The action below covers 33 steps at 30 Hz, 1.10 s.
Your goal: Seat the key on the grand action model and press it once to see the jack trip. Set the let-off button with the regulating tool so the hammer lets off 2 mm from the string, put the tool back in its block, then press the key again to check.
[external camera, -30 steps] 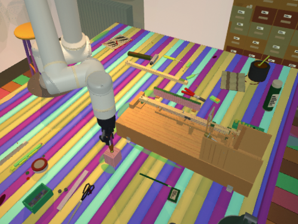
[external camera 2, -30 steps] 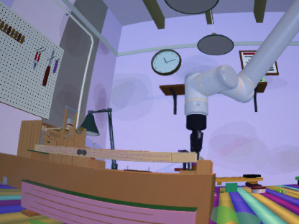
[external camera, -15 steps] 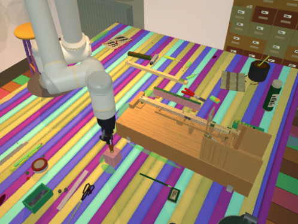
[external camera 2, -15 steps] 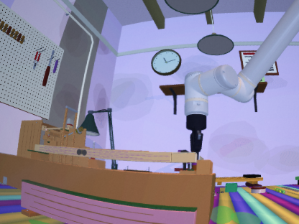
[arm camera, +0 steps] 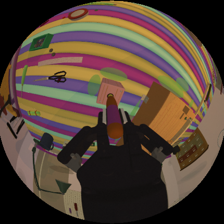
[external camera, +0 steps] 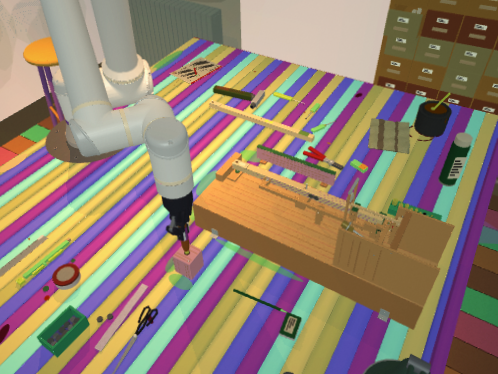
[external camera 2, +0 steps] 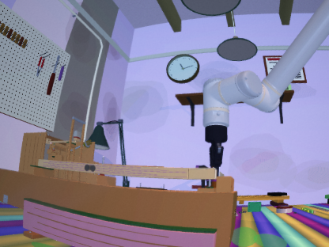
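Note:
In front of the action model's left end, a pink block stands on the striped table. The regulating tool, with a purple and orange handle, stands upright with its tip in the block's hole. My gripper points straight down over the block, and its fingers are closed on the tool's handle. The wooden grand action model lies to the right. Its long key rests along the top, toward the hammer assembly.
Behind the model lie a spare wooden rail, a felt strip rail and red pliers. A black pot and a green bottle stand far right. Scissors, a green tray and a red tin lie front left.

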Each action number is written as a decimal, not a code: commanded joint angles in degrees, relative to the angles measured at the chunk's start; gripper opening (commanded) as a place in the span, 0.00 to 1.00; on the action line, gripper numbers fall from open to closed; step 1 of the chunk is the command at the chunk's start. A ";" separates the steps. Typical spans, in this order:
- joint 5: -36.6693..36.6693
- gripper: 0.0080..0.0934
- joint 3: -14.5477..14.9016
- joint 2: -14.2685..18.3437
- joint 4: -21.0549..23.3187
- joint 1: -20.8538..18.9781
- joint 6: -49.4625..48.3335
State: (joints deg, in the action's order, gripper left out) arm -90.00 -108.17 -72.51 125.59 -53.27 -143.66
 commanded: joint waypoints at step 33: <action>0.00 0.00 4.88 -4.75 -9.49 0.00 0.00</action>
State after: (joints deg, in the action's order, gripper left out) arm -90.00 -103.30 -77.27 116.06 -53.27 -143.66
